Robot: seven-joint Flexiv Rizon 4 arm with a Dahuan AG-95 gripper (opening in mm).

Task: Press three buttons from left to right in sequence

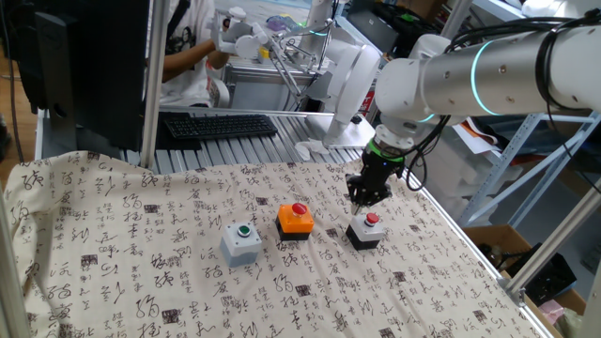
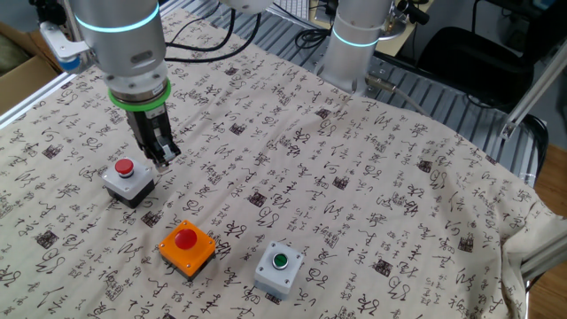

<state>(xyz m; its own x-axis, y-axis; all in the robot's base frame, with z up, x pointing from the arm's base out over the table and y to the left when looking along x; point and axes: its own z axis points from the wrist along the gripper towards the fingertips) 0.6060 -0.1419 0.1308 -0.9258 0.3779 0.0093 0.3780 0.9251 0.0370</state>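
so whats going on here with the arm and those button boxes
A single robot arm has its gripper shut and pointing down, hovering just beside the grey-and-black box with the red cap. The orange box and the grey box with the green cap sit in the same row on the patterned cloth, with nothing touching them.

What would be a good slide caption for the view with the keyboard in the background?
Robot gripper, shut, pointing down just behind the grey-and-black button box, with orange and grey boxes alongside.

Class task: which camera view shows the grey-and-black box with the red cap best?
The other fixed view: the grey-and-black box lies unobstructed, cap fully visible. In one fixed view the grey-and-black box is smaller, below the tool.
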